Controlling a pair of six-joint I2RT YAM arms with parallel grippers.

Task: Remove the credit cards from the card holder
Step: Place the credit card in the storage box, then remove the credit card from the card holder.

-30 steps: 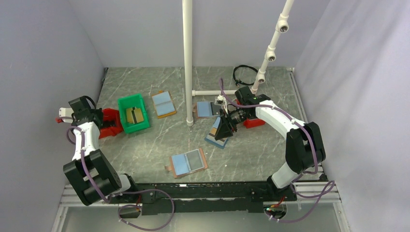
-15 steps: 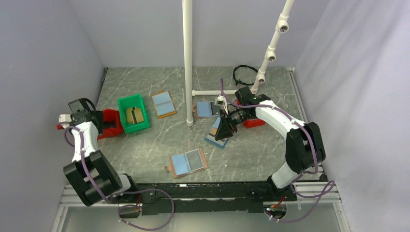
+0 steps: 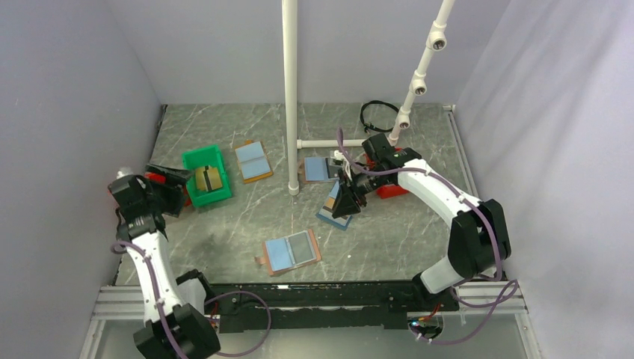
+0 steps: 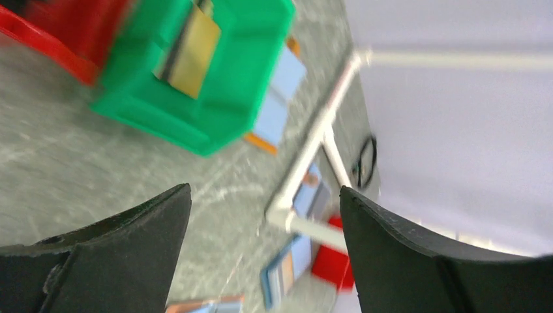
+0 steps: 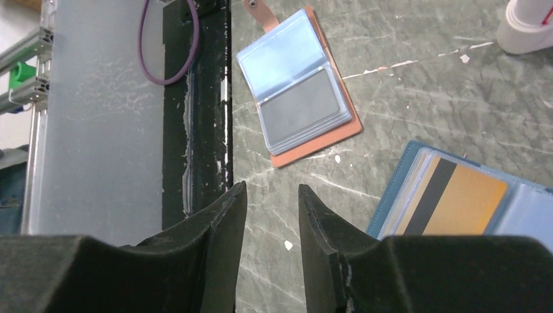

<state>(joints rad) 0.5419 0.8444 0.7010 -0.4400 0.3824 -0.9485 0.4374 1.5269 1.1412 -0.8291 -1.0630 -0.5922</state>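
The card holder [image 5: 280,62] lies open, showing a plain grey credit card [image 5: 301,107].

Card holder [image 3: 278,256] open flat, grey card [image 3: 302,247] inside.

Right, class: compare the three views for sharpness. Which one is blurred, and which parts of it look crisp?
Left wrist view: the green bin and white pipe are smeared by blur, while the black fingers are crisp. Right wrist view: sharp, the card holder clear. Top view: sharp, evenly lit.
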